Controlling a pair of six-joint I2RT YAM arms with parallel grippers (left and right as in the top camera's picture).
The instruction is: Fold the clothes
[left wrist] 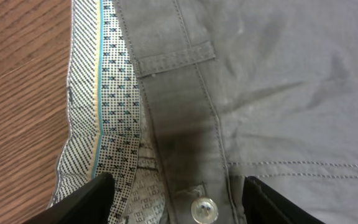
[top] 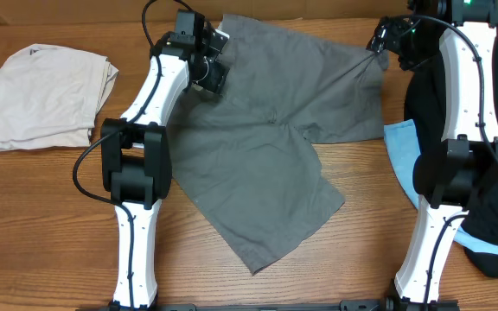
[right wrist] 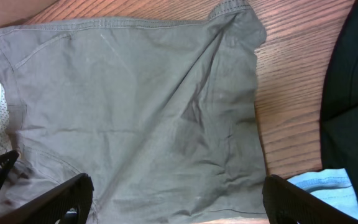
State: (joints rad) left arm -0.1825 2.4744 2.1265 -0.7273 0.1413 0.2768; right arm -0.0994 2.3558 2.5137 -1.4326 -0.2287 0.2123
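The grey shorts lie spread on the wooden table, one leg reaching toward the front. My left gripper hovers over the left end of the waistband. In the left wrist view it is open, its fingers astride the waistband near a pale button, with the dotted inner lining turned out. My right gripper is at the shorts' far right corner. The right wrist view shows it open wide high above the grey fabric, gripping nothing.
A cream-white folded garment lies at the far left. A black garment and a light-blue one are piled at the right, close to the right arm. Bare wood separates the shorts from that pile.
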